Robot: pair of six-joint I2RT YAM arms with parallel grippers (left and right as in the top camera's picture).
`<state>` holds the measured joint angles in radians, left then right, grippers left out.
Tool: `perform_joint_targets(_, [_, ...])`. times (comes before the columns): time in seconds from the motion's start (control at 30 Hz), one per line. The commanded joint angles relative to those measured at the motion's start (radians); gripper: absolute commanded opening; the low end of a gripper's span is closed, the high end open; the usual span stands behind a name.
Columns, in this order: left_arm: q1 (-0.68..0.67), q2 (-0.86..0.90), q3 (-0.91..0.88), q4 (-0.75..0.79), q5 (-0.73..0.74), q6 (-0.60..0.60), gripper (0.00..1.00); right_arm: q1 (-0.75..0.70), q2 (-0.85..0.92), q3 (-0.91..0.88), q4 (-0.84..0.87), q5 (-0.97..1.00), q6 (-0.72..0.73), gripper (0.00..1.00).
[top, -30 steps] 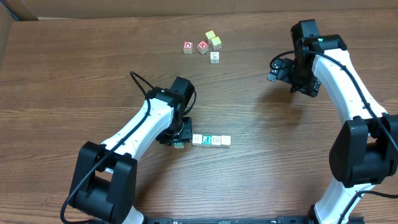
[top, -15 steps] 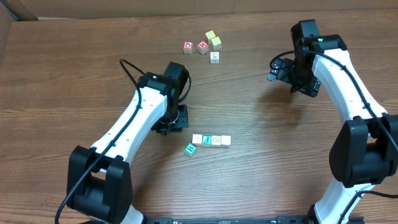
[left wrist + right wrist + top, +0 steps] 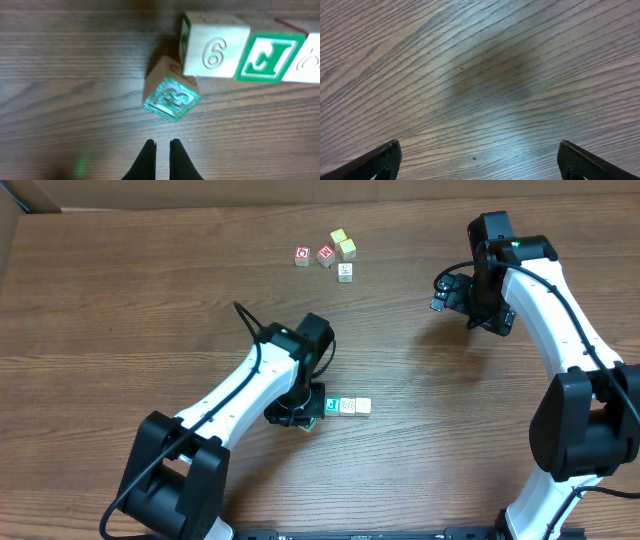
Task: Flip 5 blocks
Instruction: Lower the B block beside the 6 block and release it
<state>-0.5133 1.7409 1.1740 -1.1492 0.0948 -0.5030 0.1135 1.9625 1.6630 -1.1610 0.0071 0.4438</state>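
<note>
The left tool (image 3: 161,146) is shut, its tips pressed together with nothing between them. The B block (image 3: 171,96) lies loose on the bench (image 3: 75,70), straight ahead of those tips and apart from them. It sits at the corner of the 6 block (image 3: 215,46) that faces the tool, touching it or very nearly. It is turned askew, so its green face and 1 bare wood side both show.

From the 6 block the row runs on through the green J block (image 3: 270,56) to a pale block cut by the picture's edge, and that line is the long axis. The B block lies off this axis on the tool's side. Any next move on it, I judge, goes forward from the tips, and the tool would have to open first if it is to grasp.

The left arm is plainly the nearer. The right tool (image 3: 479,152) hangs with jaws spread wide over bare wood, well apart from the 6 block.

The left wrist view alone shows the 6, the B and the skew. In the overhead view the left arm covers most of both blocks, leaving the green J block (image 3: 333,406) and 2 pale blocks (image 3: 356,407) beyond it. Only that view shows the right arm and a far cluster of cubes (image 3: 330,254), well apart from the 6 block, 2 of them red-printed
</note>
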Motion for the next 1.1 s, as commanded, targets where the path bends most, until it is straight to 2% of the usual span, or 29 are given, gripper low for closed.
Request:
perform_joint_targets(0.0, [-0.033, -0.015, -0.008, 0.019, 0.053, -0.044, 0.04, -0.001, -0.016, 0.014, 0.004, 0.007, -0.006, 1.00])
perform_joint_targets(0.33, [-0.129, -0.013, -0.037, 0.101, 0.042, -0.092, 0.04, -0.001, -0.016, 0.014, 0.004, 0.007, -0.006, 1.00])
perform_joint_targets(0.6, [-0.128, -0.013, -0.077, 0.143, -0.097, -0.104, 0.04, -0.001, -0.016, 0.014, 0.004, 0.007, -0.006, 1.00])
perform_joint_targets(1.07, [-0.129, -0.013, -0.150, 0.231, -0.105, -0.074, 0.04, -0.001, -0.016, 0.014, 0.004, 0.007, -0.006, 1.00])
